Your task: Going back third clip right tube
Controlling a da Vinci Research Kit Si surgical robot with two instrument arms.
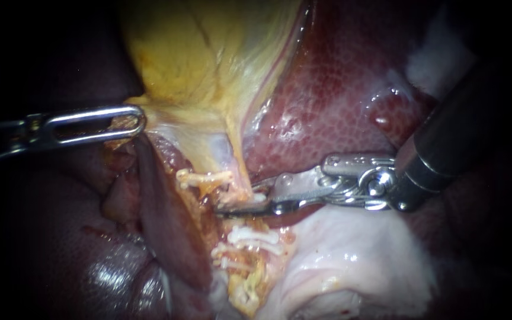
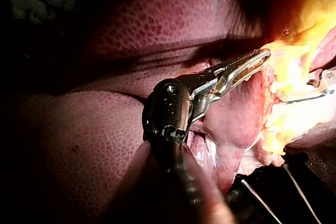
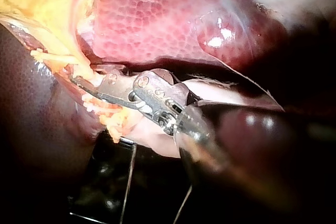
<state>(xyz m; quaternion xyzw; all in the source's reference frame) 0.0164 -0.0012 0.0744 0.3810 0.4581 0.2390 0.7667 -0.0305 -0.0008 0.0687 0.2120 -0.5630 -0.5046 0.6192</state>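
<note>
Your clips (image 1: 255, 236) are white ribbed bars, one higher up and several clustered lower down, on the yellowish tube (image 1: 249, 271) under the gallbladder (image 1: 208, 59). You cannot tell which tube is the right one.

Reaching in with the right instrument (image 3: 86, 78), tip against a yellowish tube (image 3: 81, 71), between mottled red liver (image 3: 157, 19) and yellow gallbladder (image 3: 47, 3).

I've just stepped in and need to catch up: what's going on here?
The left instrument grips the edge of the yellowish gallbladder, its jaws shut on it. The right instrument has its tip at the stringy tissue just under the gallbladder, with white clips sitting close beside it. The liver lies behind both.
</note>
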